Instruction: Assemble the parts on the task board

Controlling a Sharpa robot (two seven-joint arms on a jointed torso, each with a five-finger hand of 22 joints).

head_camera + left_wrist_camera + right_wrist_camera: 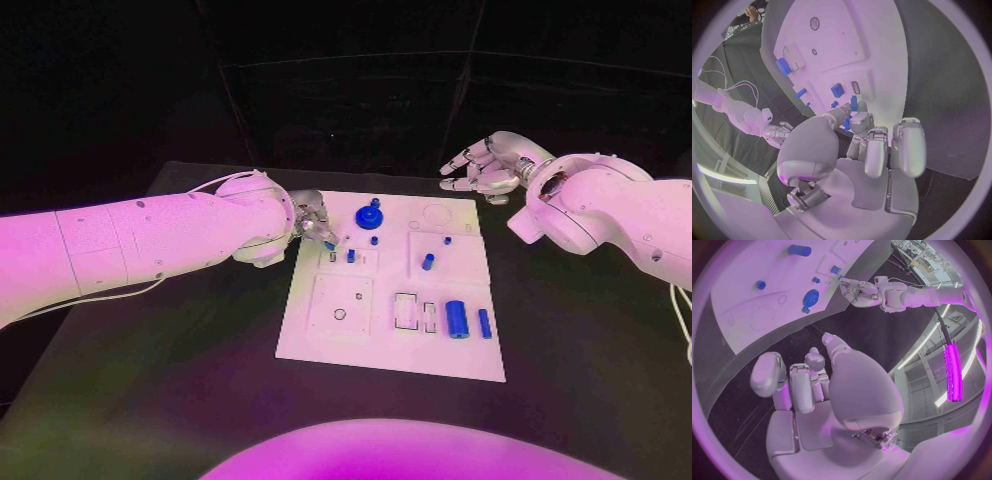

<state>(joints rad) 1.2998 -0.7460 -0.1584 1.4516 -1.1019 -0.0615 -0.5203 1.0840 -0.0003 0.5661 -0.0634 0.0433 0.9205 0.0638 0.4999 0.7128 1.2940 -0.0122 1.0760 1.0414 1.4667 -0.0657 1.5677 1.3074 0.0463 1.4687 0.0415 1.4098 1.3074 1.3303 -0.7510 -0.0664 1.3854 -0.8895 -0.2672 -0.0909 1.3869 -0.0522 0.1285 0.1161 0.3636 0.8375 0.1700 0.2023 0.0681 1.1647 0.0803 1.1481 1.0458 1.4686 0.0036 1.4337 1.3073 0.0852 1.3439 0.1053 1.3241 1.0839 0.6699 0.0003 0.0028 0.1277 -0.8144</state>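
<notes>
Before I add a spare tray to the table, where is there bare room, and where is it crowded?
Bare black table lies in front of the white task board, and a dark strip runs along its right edge. The board's far-left corner is crowded: the left robot hand pinches a small blue part beside the round blue knob. The right robot hand hovers past the far edge.

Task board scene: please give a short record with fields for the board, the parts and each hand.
board: white task board in the middle of the black table
parts: blue pieces on it, among them a round knob and a large cylinder
left hand: left hand at the board's left edge, pinching a small blue part
right hand: right hand beyond the board's far right corner, holding nothing
</notes>
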